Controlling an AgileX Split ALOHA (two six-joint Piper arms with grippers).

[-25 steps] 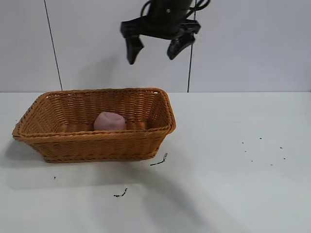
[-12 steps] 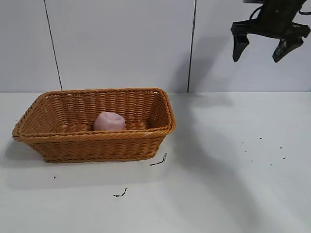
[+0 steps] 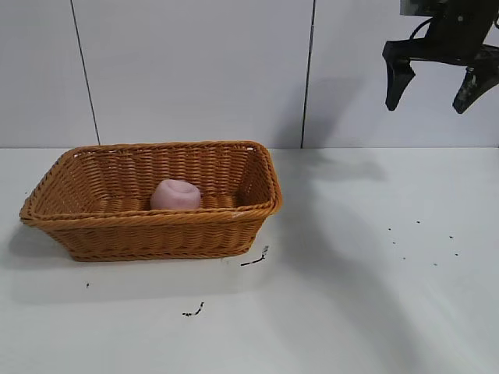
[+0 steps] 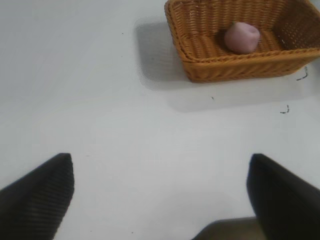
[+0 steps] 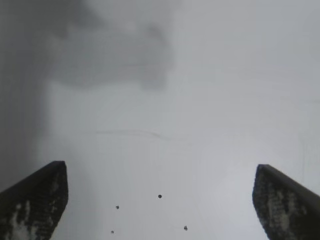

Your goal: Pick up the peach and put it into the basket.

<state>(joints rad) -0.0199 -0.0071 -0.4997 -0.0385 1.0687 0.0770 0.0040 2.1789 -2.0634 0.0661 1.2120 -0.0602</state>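
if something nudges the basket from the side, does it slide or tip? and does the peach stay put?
The basket would probably slide rather than tip: it sits low and wide with flared sides on the smooth table. It looks light, being woven wicker. The rounded peach lies loose inside, so it may roll.

My right claw (image 3: 440, 83) runs off the exterior view's top edge, arm unseen. The basket (image 3: 156, 234) front wall hides the peach's (image 3: 175, 193) underside. My left claw (image 4: 160, 187) shows only two fingertips (image 4: 37, 192) cut by the wrist view's edge; the basket's far end there is cropped too.
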